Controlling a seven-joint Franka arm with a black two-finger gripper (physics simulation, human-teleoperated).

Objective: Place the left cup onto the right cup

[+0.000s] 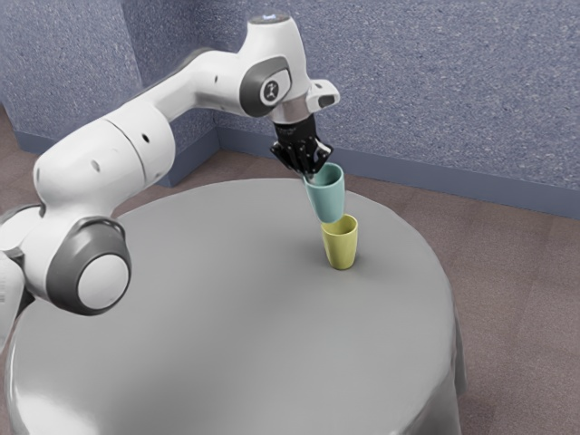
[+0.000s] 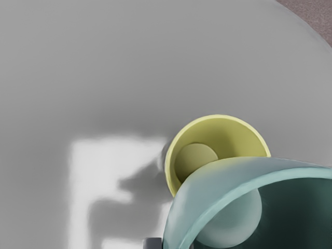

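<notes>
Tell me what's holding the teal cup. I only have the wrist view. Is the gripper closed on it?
Observer: Yes. In the exterior view the gripper is shut on the teal cup at its rim, and the cup hangs clear of the table.
Operator: How high is it over the yellow one?
Observer: Low. The teal cup's base is about level with the rim of the yellow cup, over the side nearer the arm. I can't tell whether they touch.
</notes>
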